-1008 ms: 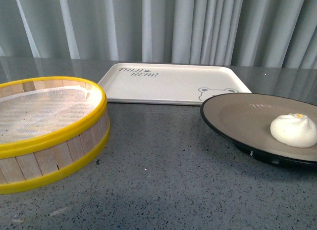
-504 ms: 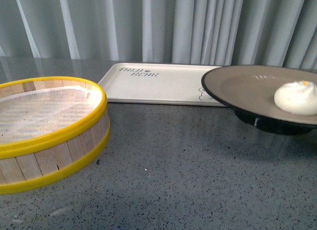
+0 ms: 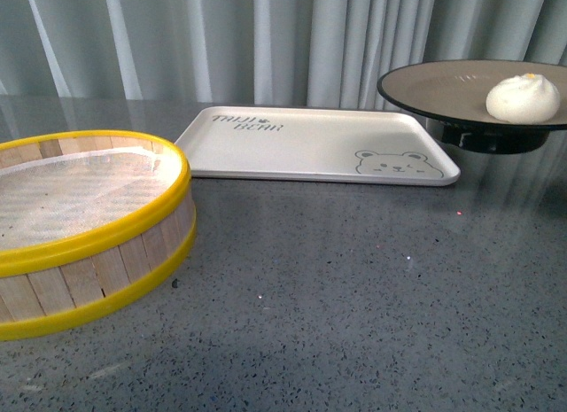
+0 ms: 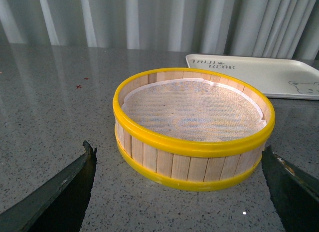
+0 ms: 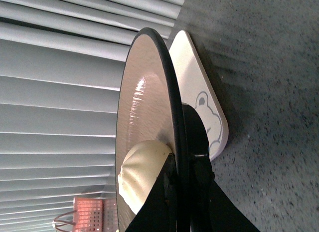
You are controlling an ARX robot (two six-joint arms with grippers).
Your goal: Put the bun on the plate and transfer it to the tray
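Pale pleated curtains (image 3: 221,40) along the back; grey speckled table (image 3: 354,297) in front of them. Near left on the table: round wooden steamer basket (image 3: 97,252), yellow bands at rim and base, white mesh liner (image 3: 71,199) inside. Beyond the basket, closer to the curtains: cream-white rectangular tray (image 3: 301,146), flat on the table, near the basket but not touching it. Bears grey lettering at the far left corner and a small bear face (image 3: 397,162) at the near right corner.

Left jaws: wide apart, gripping nothing, low over the table. Frame the steamer basket between two dark fingers (image 4: 60,192) in the left wrist view.

Right jaws: clamped on the rim of the plate (image 3: 443,80). One dark finger (image 5: 164,192) on the upper face, just beside the bun (image 3: 523,97); the other on the underside.

Plate: held clear of the table, roughly level, higher than the tray and to its right, well apart from the basket. Thin black rim set against the curtains in the front view, dark foot (image 3: 492,139) showing beneath. Cannot tell whether its left edge hangs over the tray's corner or just beside it.

Bun: resting on the beige-grey inside of the plate, toward the right side, pleated top upward with the orange-yellow dot on it.
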